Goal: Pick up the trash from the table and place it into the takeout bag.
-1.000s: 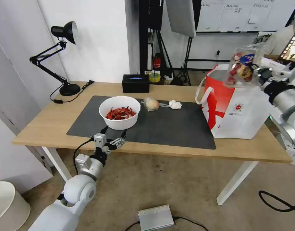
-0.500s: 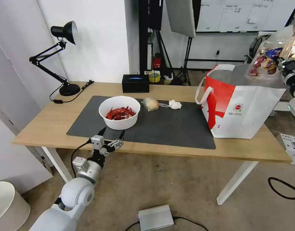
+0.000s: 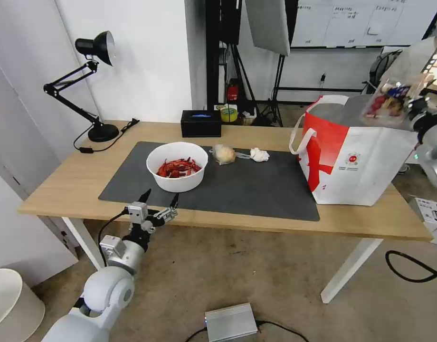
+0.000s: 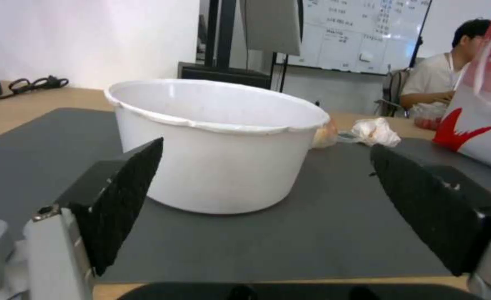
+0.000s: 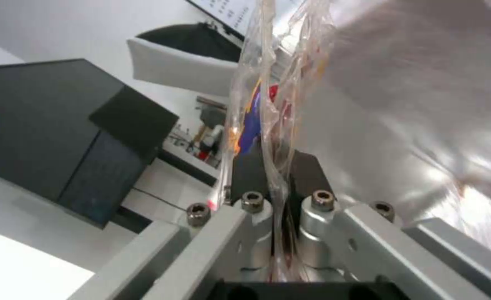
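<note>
Right end effector (image 5: 272,166) clamped on clamshell box (image 3: 392,97) above takeout bag (image 3: 361,156); left end effector (image 3: 157,199) spread wide at bench (image 3: 61,185) edge, just short of crayfish bowl (image 3: 177,166)

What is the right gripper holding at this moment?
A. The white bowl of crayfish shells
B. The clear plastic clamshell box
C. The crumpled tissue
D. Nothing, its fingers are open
B. The right gripper is shut on the clear plastic clamshell box, held up over the open takeout bag, while the bowl and the tissue lie on the table.
</note>
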### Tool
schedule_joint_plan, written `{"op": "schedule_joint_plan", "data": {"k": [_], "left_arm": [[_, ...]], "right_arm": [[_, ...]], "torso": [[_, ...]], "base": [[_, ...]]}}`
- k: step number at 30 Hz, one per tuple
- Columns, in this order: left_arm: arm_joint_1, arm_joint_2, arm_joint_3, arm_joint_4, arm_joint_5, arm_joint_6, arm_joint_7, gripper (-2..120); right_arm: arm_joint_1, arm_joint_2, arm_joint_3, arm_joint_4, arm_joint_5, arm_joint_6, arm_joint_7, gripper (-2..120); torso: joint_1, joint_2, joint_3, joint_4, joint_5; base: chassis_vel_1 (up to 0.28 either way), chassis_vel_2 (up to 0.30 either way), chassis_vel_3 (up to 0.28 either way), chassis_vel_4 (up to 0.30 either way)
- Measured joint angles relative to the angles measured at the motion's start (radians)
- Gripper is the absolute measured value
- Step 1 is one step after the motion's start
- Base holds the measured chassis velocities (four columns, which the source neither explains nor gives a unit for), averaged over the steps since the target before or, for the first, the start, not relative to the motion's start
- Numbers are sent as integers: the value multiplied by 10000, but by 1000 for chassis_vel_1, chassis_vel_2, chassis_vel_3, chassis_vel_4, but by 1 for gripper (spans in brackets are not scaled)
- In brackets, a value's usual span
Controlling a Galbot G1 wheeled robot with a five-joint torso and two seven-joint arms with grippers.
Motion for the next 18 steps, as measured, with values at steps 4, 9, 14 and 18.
{"op": "schedule_joint_plan", "data": {"k": [4, 9, 14, 18], "left_arm": [[73, -23, -38, -41, 12, -2, 2, 100], [137, -50, -92, -74, 25, -5, 7, 100], [141, -113, -103, -76, 48, -7, 11, 100], [135, -154, -75, -76, 70, -8, 11, 100]], "right_arm": [[-23, 123, -3, -79, 21, 3, 64, 0], [-12, 152, -6, -91, 48, 2, 29, 4], [-18, 136, 0, -40, 64, -2, -19, 22], [-39, 110, 23, -3, 128, -11, -25, 34]], "torso": [[0, 0, 0, 0, 0], [0, 0, 0, 1, 0], [1, 0, 0, 0, 0], [0, 0, 0, 0, 0]], "base": [[0, 0, 0, 0], [0, 0, 0, 0], [0, 0, 0, 0], [0, 0, 0, 0]]}}
